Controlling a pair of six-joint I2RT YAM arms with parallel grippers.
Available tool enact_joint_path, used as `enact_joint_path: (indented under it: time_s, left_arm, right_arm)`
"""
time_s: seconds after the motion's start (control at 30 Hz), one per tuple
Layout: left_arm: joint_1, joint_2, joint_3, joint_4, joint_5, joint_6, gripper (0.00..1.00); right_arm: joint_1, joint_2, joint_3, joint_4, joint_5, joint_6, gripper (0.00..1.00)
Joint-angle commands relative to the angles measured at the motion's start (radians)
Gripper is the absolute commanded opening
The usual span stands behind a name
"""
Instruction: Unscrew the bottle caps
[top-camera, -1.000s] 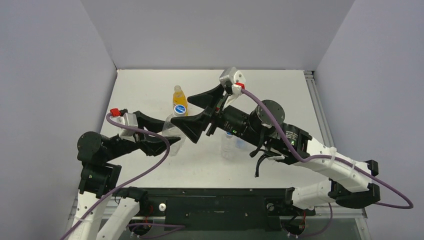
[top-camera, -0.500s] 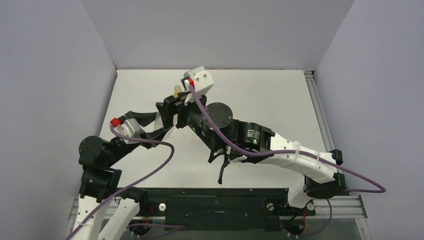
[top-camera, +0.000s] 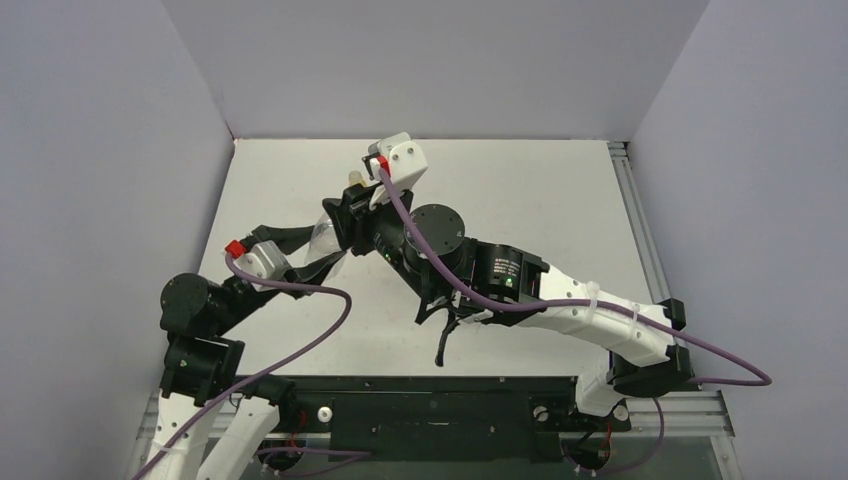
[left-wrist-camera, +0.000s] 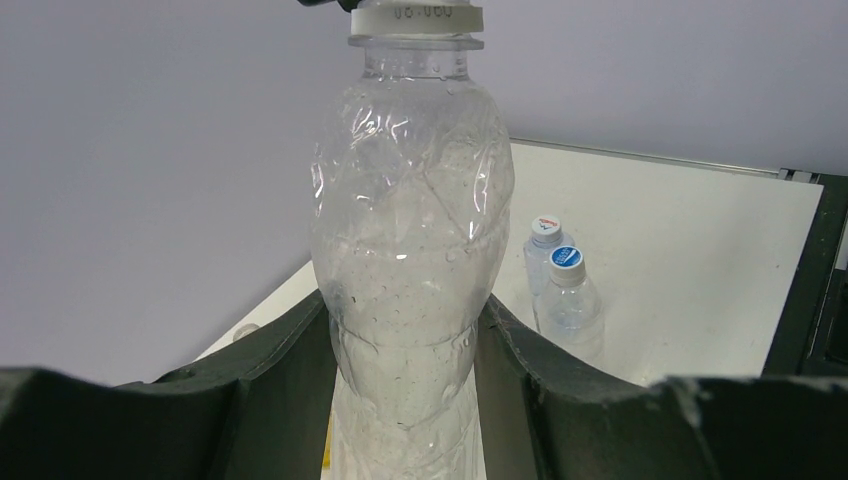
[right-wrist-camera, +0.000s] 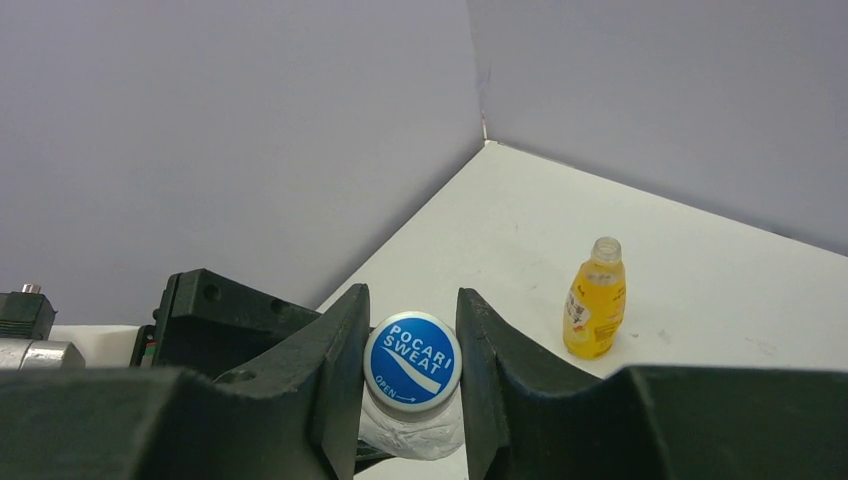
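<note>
Toward the left edge of the tabletop (top-camera: 560, 190), about midway between its near and far edges, the left tool (left-wrist-camera: 405, 372) pinches a clear bottle (left-wrist-camera: 410, 230) at its narrow waist, one dark finger pressed against each side. The bottle's neck rises above the fingers. Its base is clear of the tabletop. At the top of that bottle, the right tool (right-wrist-camera: 411, 340) is pressed together on the cap (right-wrist-camera: 412, 365), white with a blue top. A finger touches each side, and the cap sits low between them. Further in from the left edge, two smaller clear bottles (left-wrist-camera: 567, 305) stand upright just beside each other, one with a blue-topped cap (left-wrist-camera: 566, 258), the other with a white one. Nearer the far-left corner, a yellow-orange bottle (right-wrist-camera: 595, 305) stands upright, well apart from both tools.
</note>
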Motion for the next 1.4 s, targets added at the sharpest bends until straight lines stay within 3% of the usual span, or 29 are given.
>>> enact_joint_path:
  time_s: [0.0,0.23,0.43,0.6,0.9,1.07,1.1,1.17,1.2,1.27,1.37]
  left_arm:
    - [0.000,0.003,0.003,0.006,-0.021,-0.012,0.00]
    - [-0.001,0.028,0.038,0.025,0.059,-0.150,0.00]
    - [0.000,0.052,0.077,0.133,0.295,-0.378,0.00]
    - [-0.001,0.050,0.085,0.220,0.421,-0.576,0.00]
    - [-0.016,0.051,0.139,0.300,0.498,-0.765,0.00]
    - [-0.027,0.051,0.144,0.302,0.508,-0.782,0.00]
    - [-0.028,0.051,0.143,0.300,0.508,-0.776,0.00]
    - [-0.028,0.049,0.140,0.284,0.506,-0.752,0.00]
    - [-0.029,0.049,0.139,0.269,0.499,-0.738,0.00]
    - [-0.028,0.046,0.130,0.240,0.473,-0.688,0.00]
    - [-0.027,0.042,0.110,0.169,0.385,-0.552,0.00]
  right_arm:
    - [-0.026,-0.054,-0.043,0.057,-0.035,0.036,0.06]
    - [-0.083,-0.124,-0.138,0.086,-0.184,0.033,0.00]
    - [-0.150,-0.263,-0.319,0.196,-0.491,-0.011,0.00]
    - [-0.180,-0.331,-0.335,0.212,-0.759,-0.028,0.00]
    - [-0.216,-0.350,-0.364,0.292,-1.092,-0.039,0.00]
    - [-0.222,-0.302,-0.331,0.287,-1.143,-0.050,0.00]
    - [-0.222,-0.289,-0.316,0.275,-1.142,-0.056,0.04]
    - [-0.222,-0.276,-0.296,0.251,-1.105,-0.059,0.23]
    - [-0.221,-0.274,-0.288,0.236,-1.068,-0.059,0.45]
    - [-0.210,-0.272,-0.273,0.204,-0.955,-0.063,0.71]
    - [-0.184,-0.259,-0.225,0.137,-0.658,-0.055,0.79]
